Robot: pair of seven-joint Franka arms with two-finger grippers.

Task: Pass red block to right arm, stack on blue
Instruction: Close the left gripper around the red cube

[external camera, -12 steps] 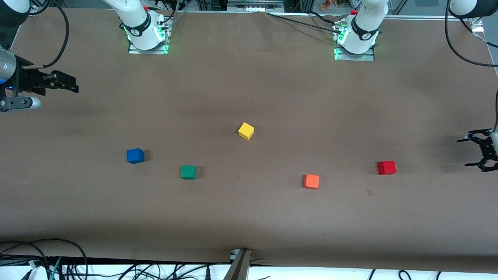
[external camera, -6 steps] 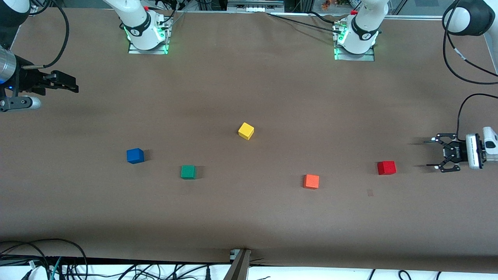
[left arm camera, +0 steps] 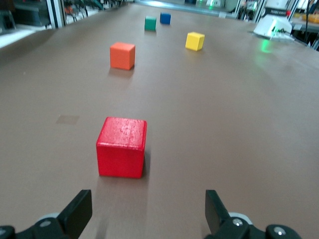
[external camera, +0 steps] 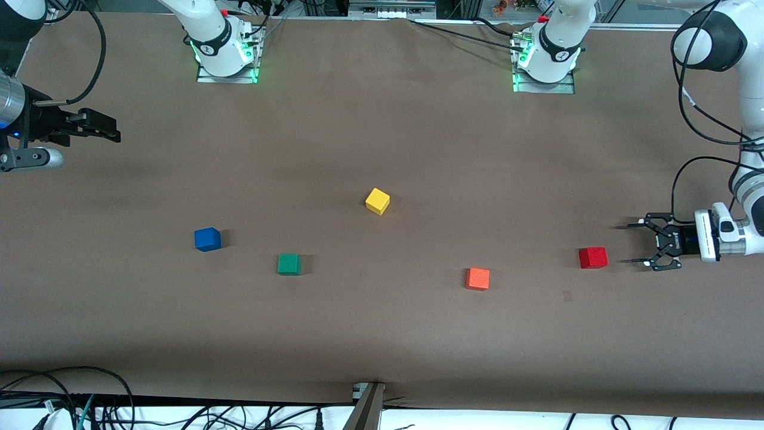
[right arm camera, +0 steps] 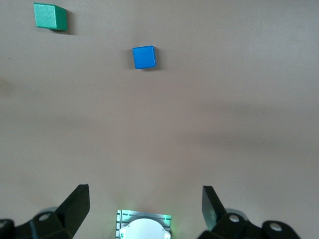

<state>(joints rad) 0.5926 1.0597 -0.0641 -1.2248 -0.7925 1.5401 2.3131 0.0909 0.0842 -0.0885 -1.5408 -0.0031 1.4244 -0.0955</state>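
Toward left arm's end of table: left gripper hovering low just beside red block, fingers spread wide, gripping nothing. Red block sitting on table, apart from fingers. Orange cube lying near. Right gripper waiting over right arm's end, fingers parted, empty. Blue block resting on table beside green cube; yellow cube sitting mid-table.
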